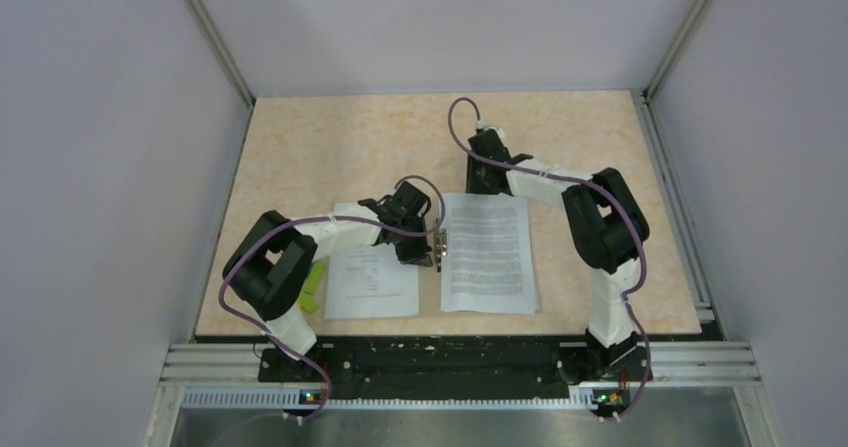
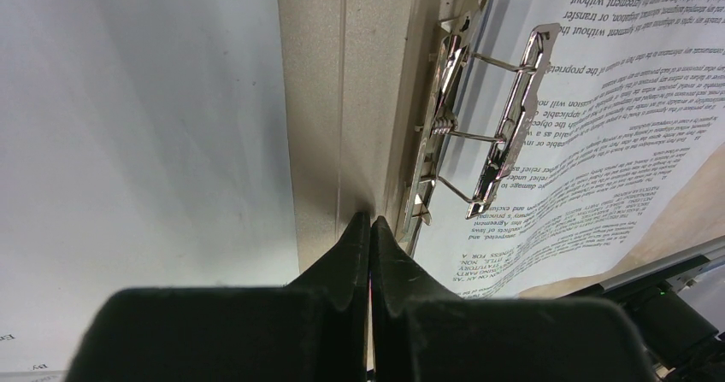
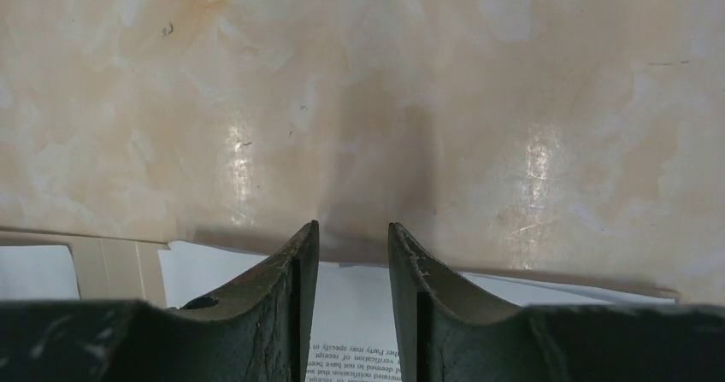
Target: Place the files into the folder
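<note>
1. Plants left gripper (image 2: 369, 220), fingers together, on folder (image 2: 342, 100) spine, probably pinning it open on the table (image 1: 330, 137).
2. Poises right gripper (image 3: 352, 232), fingers apart, at far edge of files (image 1: 487, 252) lying right of the clip (image 2: 434, 108).

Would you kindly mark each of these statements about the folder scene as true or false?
1. The left claw is shut, its tips at the spine of the folder, beside the metal clip. True.
2. The right claw grips the printed sheet. False: it stands open, holding nothing, over the sheet's far edge.
3. In the top view, the printed sheet lies to the right of the metal clip. True.
4. The small block is red. False: it is green.
5. The folder is closed. False: it lies open, with its spine and clip exposed.
</note>
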